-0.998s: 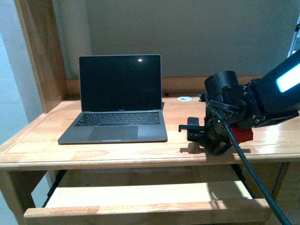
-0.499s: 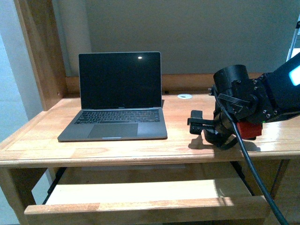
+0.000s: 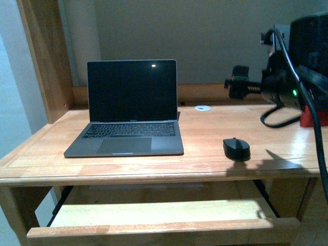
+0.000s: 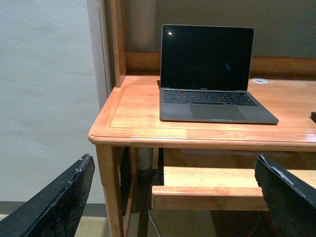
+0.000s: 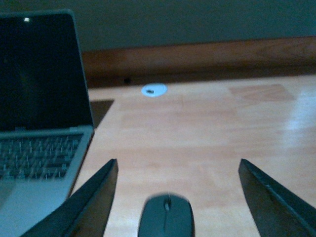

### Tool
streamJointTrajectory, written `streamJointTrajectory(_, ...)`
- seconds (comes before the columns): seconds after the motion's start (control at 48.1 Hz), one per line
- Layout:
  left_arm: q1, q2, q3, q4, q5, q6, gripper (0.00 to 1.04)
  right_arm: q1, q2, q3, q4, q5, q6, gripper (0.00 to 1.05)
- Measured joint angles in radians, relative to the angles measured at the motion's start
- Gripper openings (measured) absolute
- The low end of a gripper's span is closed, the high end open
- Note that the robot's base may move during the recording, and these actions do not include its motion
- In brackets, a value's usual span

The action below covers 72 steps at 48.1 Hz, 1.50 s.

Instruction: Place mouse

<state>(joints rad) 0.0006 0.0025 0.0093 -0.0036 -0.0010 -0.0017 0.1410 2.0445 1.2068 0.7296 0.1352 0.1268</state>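
The mouse point(image 3: 236, 148) (light, rigid, probably slick-domed) suits a hold across its sides; right gripper point(image 5: 177, 197) spread wide, empty.

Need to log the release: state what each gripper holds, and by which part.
Nothing is held. The mouse lies alone on the desk; the right gripper is open above it, and the left gripper is open, off the desk.

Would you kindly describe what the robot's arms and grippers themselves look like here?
The right arm is black, with a small green light, a red part and thick black cables. Both grippers have flat black fingers, scuffed pale along their edges.
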Motion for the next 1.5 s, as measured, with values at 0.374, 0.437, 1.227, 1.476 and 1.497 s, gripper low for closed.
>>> streamJointTrajectory(0.374, 0.0, 0.0, 0.0, 0.001, 0.0, 0.0, 0.98, -0.06, -0.297, -0.55, 0.437, -0.044, -0.114, 0.18)
streamJointTrajectory(0.437, 0.0, 0.0, 0.0, 0.001, 0.0, 0.0, 0.98, -0.06, -0.323, -0.603, 0.438, -0.053, -0.117, 0.11)
streamJointTrajectory(1.227, 0.0, 0.0, 0.0, 0.0, 0.0, 0.0, 0.98, -0.141, -1.126, -1.16, 0.13, -0.136, -0.125, 0.02)
streamJointTrajectory(1.476, 0.0, 0.0, 0.0, 0.001, 0.0, 0.0, 0.98, -0.141, -1.432, -1.191, -0.131, -0.136, -0.125, 0.02)
streamJointTrajectory(1.497, 0.0, 0.0, 0.0, 0.001, 0.0, 0.0, 0.98, -0.141, -1.445, -1.191, -0.143, -0.136, -0.125, 0.02)
